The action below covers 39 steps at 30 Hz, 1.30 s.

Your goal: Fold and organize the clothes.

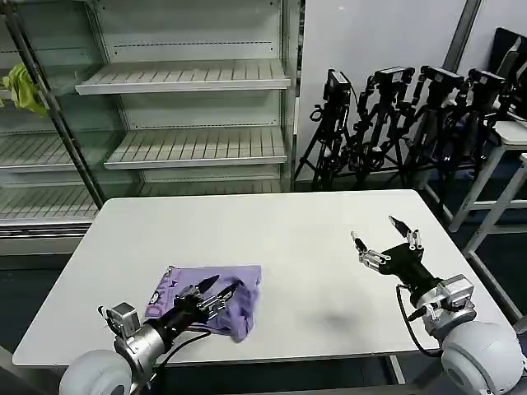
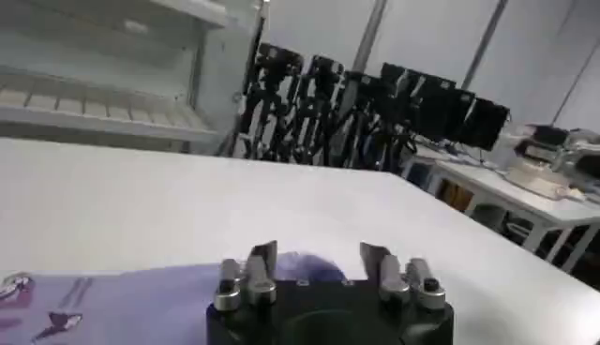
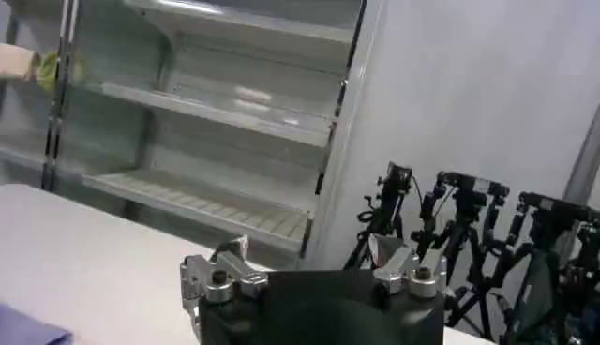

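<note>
My left pincer [image 1: 221,295] hovers open over the folded lavender cotton T-shirt [image 1: 216,290] on the white tabletop [image 1: 305,247]; my right pincer [image 1: 385,239] waits open, well apart. Next, I judge, tidying its placement.

White table [image 1: 313,239], empty metal shelving [image 1: 189,78], black tripods [image 1: 403,115], pale wall [image 1: 379,33]
</note>
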{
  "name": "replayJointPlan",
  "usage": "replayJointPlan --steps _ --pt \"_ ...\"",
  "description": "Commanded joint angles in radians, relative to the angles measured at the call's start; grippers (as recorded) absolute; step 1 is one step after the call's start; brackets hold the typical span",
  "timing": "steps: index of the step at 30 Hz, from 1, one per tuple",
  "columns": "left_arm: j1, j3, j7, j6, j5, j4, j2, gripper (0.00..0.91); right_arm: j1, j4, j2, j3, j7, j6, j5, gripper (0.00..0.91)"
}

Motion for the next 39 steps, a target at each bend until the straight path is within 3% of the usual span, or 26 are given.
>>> replayJointPlan --steps 1,11,23,39 --pt "0.023 -0.075 -0.003 0.004 -0.018 -0.090 0.004 0.907 -0.001 0.004 0.002 -0.002 -0.001 0.001 -0.003 0.907" --pt "0.022 -0.243 -0.016 -0.007 0.002 0.065 0.035 0.907 0.001 0.012 0.021 -0.040 -0.007 0.010 -0.020 0.907" --pt "0.062 -0.233 -0.021 -0.014 0.103 0.273 -0.010 0.907 0.026 0.011 0.002 -0.031 -0.007 0.020 0.001 0.907" --pt "0.091 -0.225 -0.006 -0.014 0.102 0.240 -0.018 0.907 0.020 0.027 0.006 -0.023 -0.007 0.020 0.001 0.907"
